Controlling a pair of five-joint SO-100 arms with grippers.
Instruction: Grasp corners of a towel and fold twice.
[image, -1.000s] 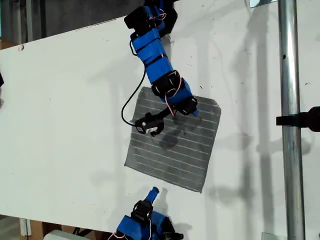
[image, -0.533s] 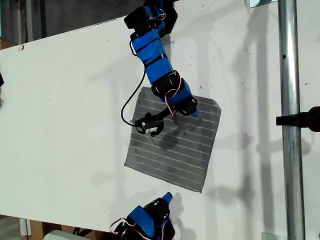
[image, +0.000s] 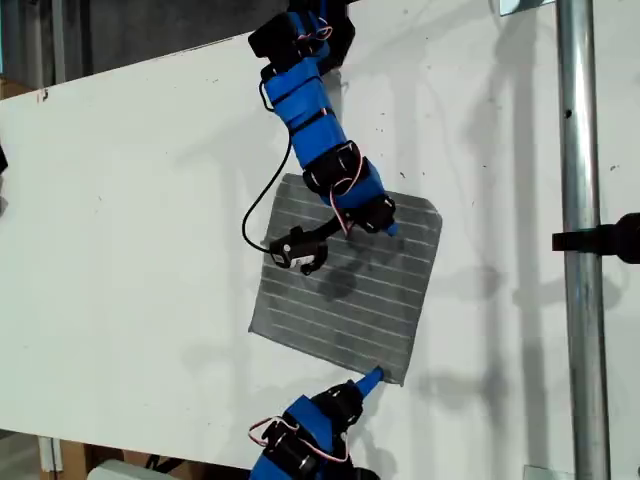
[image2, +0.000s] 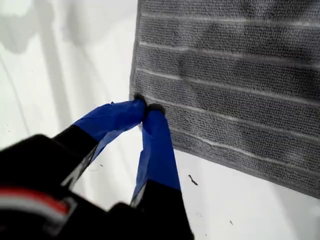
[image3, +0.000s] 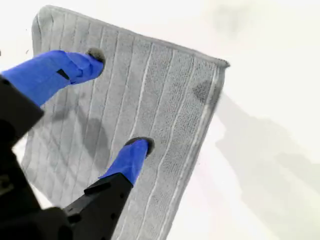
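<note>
While the towel (image: 345, 285) lies flat and unfolded on the white bench (image: 130, 210), we judge that neither fold is begun. My first gripper (image2: 146, 109) has its fingers pressed together at the towel's corner (image2: 136, 96) nearest the exterior view's bottom edge; we cannot tell whether cloth is pinched. My second gripper (image3: 120, 102) hovers over the middle of the towel, fingers apart, holding nothing. The roughly square towel has no clear long axis; it sits turned on the bench, its stripes running across the exterior view, slanting down toward its right.
</note>
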